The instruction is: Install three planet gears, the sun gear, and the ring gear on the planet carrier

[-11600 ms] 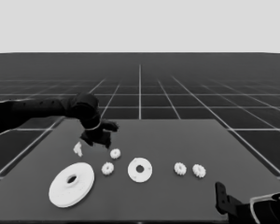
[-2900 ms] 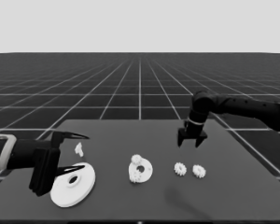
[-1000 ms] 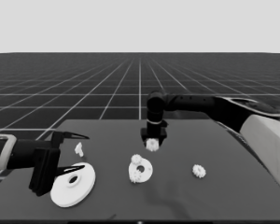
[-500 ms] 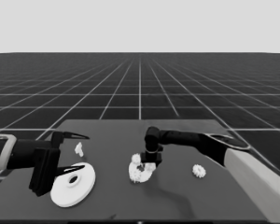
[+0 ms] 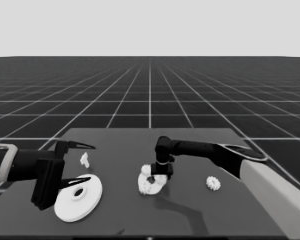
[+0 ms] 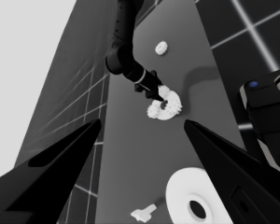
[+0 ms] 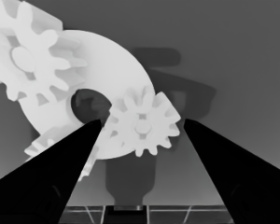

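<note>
We have the right gripper [image 7: 140, 128] down at the smaller round part [image 5: 151, 183], which lies near the middle of the table [image 5: 200, 150] and serves as our landmark. In the right wrist view its fingers stand spread, with a planet gear [image 7: 142, 125] sitting between them on the rim of that part, touching neither finger as far as we can see; we judge it released. A second gear [image 7: 30, 63] rests on the far rim, and a third [image 7: 49, 142] shows partly from behind one finger.

Three gears seem seated, so the centre hole [image 7: 89, 103] awaits the last gear [image 5: 213, 183], which lies alone on the right arm's side of the smaller round part.

The risks we see:
- Lifting away at a slant could let a fingertip catch the teeth of the gear between the fingers and tip it off its seat.
- That gear overhangs the rim slightly, so we cannot be sure it is fully down.
- If the three gears sit badly, the centre gear may not mesh.

The left gripper [image 5: 75, 162] waits open, above the larger round part [image 5: 78, 197], which lies well to that side, near the thin white piece [image 5: 84, 159].
</note>
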You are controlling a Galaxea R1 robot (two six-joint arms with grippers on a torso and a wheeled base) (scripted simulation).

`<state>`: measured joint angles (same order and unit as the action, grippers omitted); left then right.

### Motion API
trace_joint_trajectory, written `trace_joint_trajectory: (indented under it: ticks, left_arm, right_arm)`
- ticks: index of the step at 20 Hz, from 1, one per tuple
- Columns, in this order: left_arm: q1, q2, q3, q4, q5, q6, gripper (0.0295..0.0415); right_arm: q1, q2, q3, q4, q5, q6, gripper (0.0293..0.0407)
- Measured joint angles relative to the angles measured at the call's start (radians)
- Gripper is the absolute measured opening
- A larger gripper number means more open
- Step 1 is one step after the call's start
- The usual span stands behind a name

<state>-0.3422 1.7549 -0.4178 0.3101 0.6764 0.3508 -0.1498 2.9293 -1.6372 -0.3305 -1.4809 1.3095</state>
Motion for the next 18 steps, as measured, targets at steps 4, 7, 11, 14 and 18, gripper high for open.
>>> trace_joint_trajectory:
  ticks: [4,7,11,14,18]
  left_arm:
    - [0.000,0.000,0.000,0.000,0.000,0.000,0.0385]
    - [0.000,0.000,0.000,0.000,0.000,0.000,0.0385]
    - [0.000,0.000,0.000,0.000,0.000,0.000,0.0385]
    - [0.000,0.000,0.000,0.000,0.000,0.000,0.0385]
    - [0.000,0.000,0.000,0.000,0.000,0.000,0.0385]
  right_arm:
    - [0.105,-0.038,0.129,0.126,-0.065,0.076,0.0385]
    - [0.323,-0.042,0.158,0.311,-0.091,0.098,0.0385]
    - [0.366,-0.037,0.140,0.353,-0.095,0.086,0.0385]
    - [0.379,-0.251,0.388,0.367,-0.097,0.028,0.0385]
    - [0.395,-0.678,0.393,0.373,-0.121,-0.301,0.0385]
